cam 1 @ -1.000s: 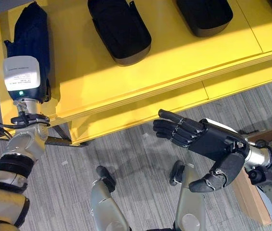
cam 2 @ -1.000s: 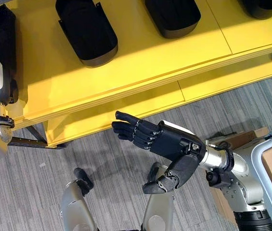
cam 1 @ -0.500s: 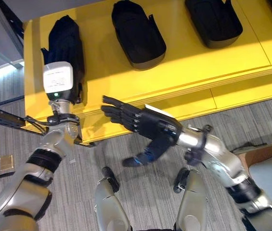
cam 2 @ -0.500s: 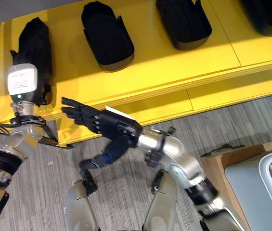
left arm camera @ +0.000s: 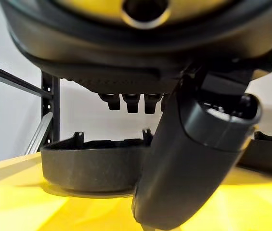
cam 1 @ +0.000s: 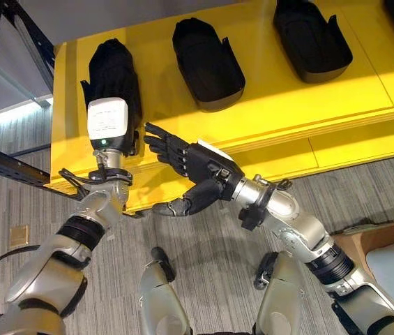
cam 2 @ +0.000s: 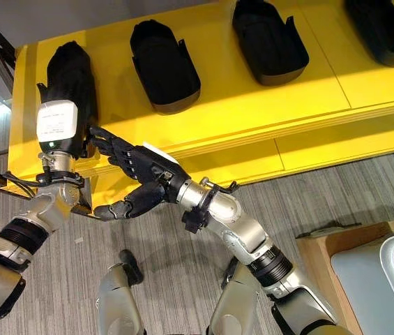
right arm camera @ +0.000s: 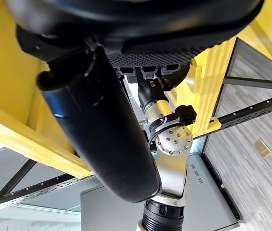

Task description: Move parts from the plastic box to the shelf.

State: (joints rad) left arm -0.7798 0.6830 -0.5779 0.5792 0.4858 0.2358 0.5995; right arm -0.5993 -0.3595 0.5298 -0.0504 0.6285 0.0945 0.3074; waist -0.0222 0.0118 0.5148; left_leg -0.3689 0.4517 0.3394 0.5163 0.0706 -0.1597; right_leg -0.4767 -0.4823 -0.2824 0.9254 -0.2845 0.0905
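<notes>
Several black moulded parts lie in a row on the yellow shelf (cam 1: 266, 115), among them one (cam 1: 207, 63) near the left and another (cam 1: 312, 38) further right. My left hand (cam 1: 107, 124), white-covered on its back, hovers just above the shelf's left end with a black part (cam 1: 113, 63) at its fingers. In the left wrist view its fingers are stretched out with nothing between them and the thumb (left arm camera: 193, 159), and a part (left arm camera: 92, 168) sits just past them. My right hand (cam 1: 190, 164) is open and empty, reaching across at the shelf's front edge beside the left hand.
A dark metal rack frame (cam 1: 8, 164) runs along the shelf's left side. A brown cardboard box (cam 2: 329, 244) and the pale rim of a plastic box (cam 2: 392, 272) stand on the grey carpet at the lower right.
My right hand has swung from the right side across to the left, ending beside the left hand. The camera has turned left. The left hand has stayed above the shelf.
</notes>
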